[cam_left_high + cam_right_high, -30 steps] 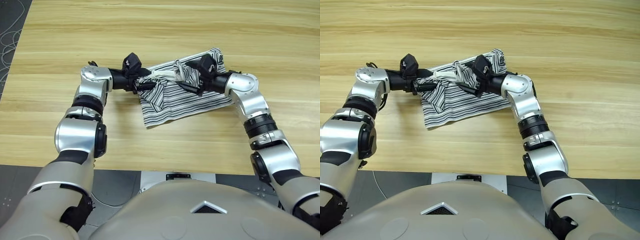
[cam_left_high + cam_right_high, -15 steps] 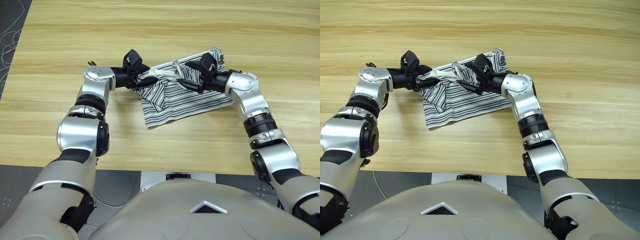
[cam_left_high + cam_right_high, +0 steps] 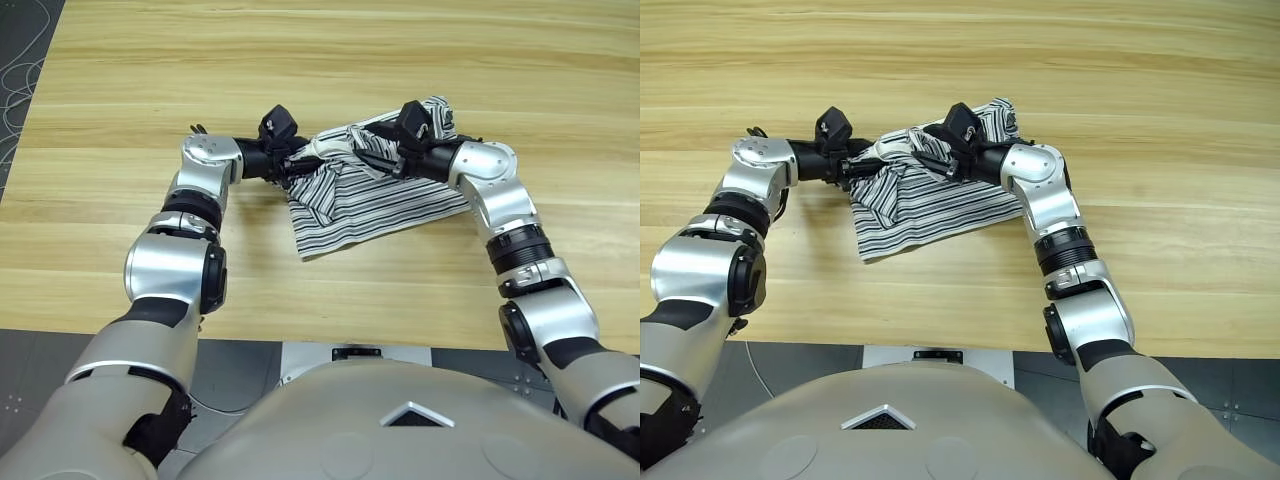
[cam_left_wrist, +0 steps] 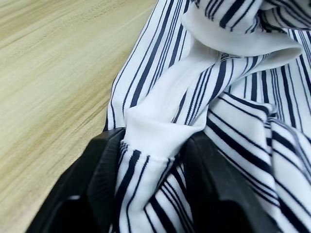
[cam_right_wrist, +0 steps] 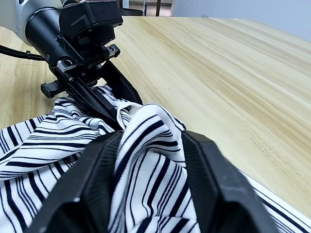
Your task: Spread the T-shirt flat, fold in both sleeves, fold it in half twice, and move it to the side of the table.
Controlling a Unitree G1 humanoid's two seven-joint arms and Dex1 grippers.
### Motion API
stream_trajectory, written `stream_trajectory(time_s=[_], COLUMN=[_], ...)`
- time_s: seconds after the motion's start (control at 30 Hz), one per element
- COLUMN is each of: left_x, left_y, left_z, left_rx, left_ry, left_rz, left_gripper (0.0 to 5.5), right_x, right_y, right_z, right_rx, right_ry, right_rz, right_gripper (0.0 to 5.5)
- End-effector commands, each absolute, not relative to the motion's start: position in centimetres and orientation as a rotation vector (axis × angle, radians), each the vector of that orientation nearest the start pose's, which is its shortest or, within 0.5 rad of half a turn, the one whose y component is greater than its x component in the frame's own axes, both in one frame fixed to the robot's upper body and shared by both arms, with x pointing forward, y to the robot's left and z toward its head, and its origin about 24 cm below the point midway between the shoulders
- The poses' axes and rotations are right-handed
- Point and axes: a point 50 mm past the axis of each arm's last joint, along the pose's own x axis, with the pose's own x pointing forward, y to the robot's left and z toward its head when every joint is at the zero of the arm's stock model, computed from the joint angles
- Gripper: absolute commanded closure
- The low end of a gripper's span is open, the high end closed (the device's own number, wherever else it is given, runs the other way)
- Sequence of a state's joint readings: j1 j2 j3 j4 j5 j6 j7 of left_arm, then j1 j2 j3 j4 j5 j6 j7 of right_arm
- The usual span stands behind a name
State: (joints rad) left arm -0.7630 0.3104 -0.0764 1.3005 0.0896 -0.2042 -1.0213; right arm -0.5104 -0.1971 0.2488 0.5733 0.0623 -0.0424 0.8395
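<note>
The left end effector, shifted rightward in frame, and right end effector [image 3: 376, 158] each gripped the bunched T-shirt [image 3: 372, 205] at upper centre of the bench [image 3: 300, 60]; pulling apart evenly would flatten it.

Arms: left arm [image 3: 168, 272] and right arm [image 3: 508, 208] have silver rounded joint housings with black ribbed collars between. Thin black cables [image 3: 197, 129] at 12 o'clock of the left elbow housing. left gripper [image 3: 298, 163], right gripper [image 3: 372, 158]: matte black, a boxy black module on each wrist. fingers [image 4: 99, 182] black, pads finely ribbed.
</note>
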Motion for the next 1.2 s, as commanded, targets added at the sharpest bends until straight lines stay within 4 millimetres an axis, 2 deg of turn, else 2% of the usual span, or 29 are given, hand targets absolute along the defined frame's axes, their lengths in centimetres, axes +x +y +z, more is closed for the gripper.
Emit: stream_trajectory(time_s=[0.03, 0.27, 0.53, 0.67, 0.73, 0.87, 0.97, 1.07, 1.2], left_x=[32.1, 32.0, 32.1, 32.1, 31.7, 30.4, 29.3, 28.7, 27.6], left_y=[17.5, 17.5, 17.7, 18.3, 18.3, 18.1, 17.4, 16.4, 16.3], left_z=[-0.2, -0.3, -0.1, 0.2, 0.4, 0.9, 2.1, 3.4, 3.6], left_rx=[0.204, 0.199, 0.201, 0.266, 0.33, 0.472, 0.535, 0.558, 0.599], left_ry=[0.59, 0.59, 0.581, 0.555, 0.524, 0.424, 0.325, 0.262, 0.281], left_rz=[-1.021, -1.022, -1.021, -1.039, -1.118, -1.306, -1.43, -1.476, -1.525], left_gripper=[4.15, 5.11, 5.27, 5.27, 5.27, 5.27, 5.27, 5.27, 5.27], right_x=[31.5, 31.3, 31.2, 31.4, 31.3, 30.6, 30.6, 30.5, 29.4], right_y=[-8.9, -9.0, -9.0, -9.5, -10.5, -14.1, -16.4, -17.3, -17.6], right_z=[4.4, 4.2, 4.1, 4.3, 4.8, 6.4, 7.5, 7.8, 7.6], right_rx=[-0.23, -0.223, -0.221, -0.229, -0.243, -0.31, -0.363, -0.387, -0.416], right_ry=[0.171, 0.178, 0.18, 0.173, 0.168, 0.169, 0.189, 0.204, 0.247], right_rz=[1.075, 1.067, 1.061, 1.05, 1.061, 1.09, 1.093, 1.104, 1.194], right_gripper=[4.13, 5.37, 5.4, 5.4, 5.4, 5.4, 5.4, 5.4, 5.4])
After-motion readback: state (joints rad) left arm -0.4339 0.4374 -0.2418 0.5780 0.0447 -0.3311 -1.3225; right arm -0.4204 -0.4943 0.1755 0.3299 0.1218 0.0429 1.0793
